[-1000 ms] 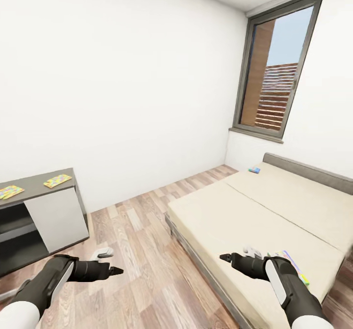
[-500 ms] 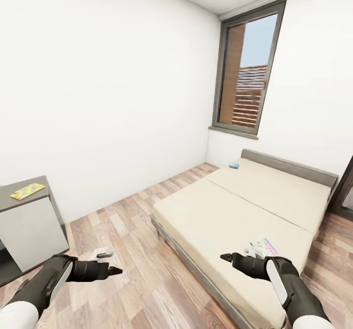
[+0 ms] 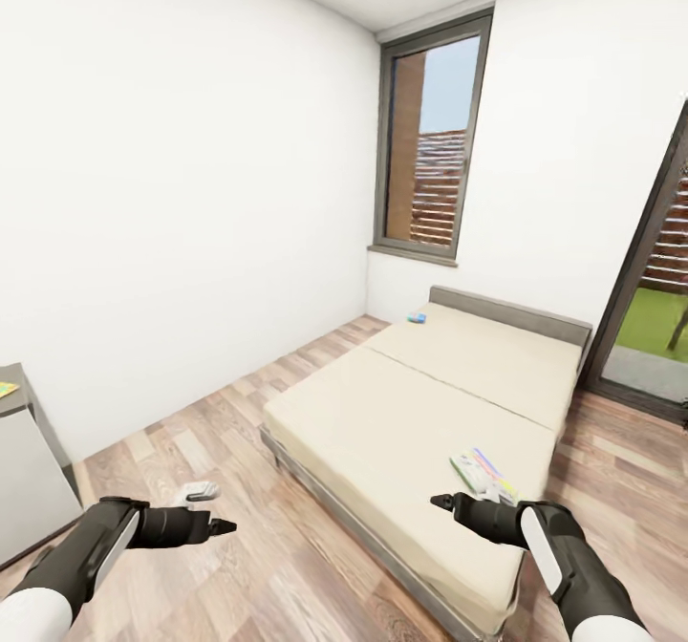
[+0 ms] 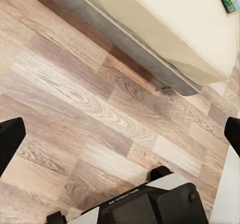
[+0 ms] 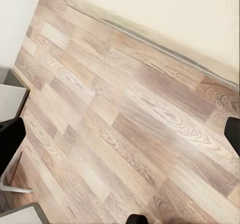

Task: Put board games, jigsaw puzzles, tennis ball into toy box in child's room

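In a white-walled bedroom with a wood plank floor [image 3: 239, 451], a low wide bed [image 3: 411, 403] with a beige mattress and grey frame stretches from the middle of the head view toward the far wall. A flat white, green and red board game [image 3: 483, 473] lies on the mattress near the bed's near right corner, just beyond the right gripper [image 3: 441, 502]. A small blue board game [image 3: 417, 317] lies at the far end of the bed, beside the grey headboard and below a tall window [image 3: 430, 145]. At the left edge, the corner of the table [image 3: 29, 470] shows, with a sliver of a multicoloured puzzle [image 3: 6, 390] on top. Both black arms reach forward over the floor. The left gripper [image 3: 226, 527] and the right gripper hold nothing; in each wrist view the two fingers sit at opposite edges of the picture, spread wide. A glass door [image 3: 650, 288] stands at the right.
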Controlling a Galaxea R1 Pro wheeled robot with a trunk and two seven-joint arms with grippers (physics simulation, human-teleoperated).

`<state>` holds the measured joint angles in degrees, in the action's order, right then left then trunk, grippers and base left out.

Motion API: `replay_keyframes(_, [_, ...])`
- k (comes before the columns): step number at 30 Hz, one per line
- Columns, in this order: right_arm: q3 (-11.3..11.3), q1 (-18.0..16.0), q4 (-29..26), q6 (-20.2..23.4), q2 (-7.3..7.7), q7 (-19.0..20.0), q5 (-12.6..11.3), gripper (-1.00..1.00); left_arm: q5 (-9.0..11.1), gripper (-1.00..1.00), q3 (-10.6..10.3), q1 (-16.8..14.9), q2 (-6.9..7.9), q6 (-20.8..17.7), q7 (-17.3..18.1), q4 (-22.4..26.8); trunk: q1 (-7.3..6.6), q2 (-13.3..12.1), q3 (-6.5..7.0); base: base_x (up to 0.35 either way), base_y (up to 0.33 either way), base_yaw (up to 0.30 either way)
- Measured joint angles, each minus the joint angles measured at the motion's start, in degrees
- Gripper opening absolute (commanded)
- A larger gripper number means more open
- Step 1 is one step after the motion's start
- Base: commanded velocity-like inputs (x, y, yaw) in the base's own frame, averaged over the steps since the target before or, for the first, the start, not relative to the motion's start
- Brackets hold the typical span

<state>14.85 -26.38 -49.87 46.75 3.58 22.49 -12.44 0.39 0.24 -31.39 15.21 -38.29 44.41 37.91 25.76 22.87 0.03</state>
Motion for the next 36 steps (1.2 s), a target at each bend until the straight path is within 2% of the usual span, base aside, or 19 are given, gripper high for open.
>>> replay_keyframes(9, [0.0, 0.0, 0.1, -0.1, 0.11, 0.0, -0.1, 1.00, 0.0, 1.00, 0.0, 0.0, 0.05, 0.2, -0.1, 0.0, 0.00, 0.0, 0.00, 0.000, 0.014, -0.280])
replay_keyframes(21, [0.0, 0.0, 0.2, -0.1, 0.15, 0.0, -0.1, 1.00, 0.0, 1.00, 0.0, 0.0, 0.09, 0.6, -0.2, 0.0, -0.02, 0.0, 0.00, 0.094, 0.178, -0.281])
replay_keyframes(36, [0.1, 0.0, 0.3, -0.2, 0.15, 0.0, -0.1, 1.00, -0.1, 1.00, 0.0, 0.0, 0.14, 1.9, 0.0, 0.0, 0.00, 0.0, 0.00, 0.047, 0.082, -0.280])
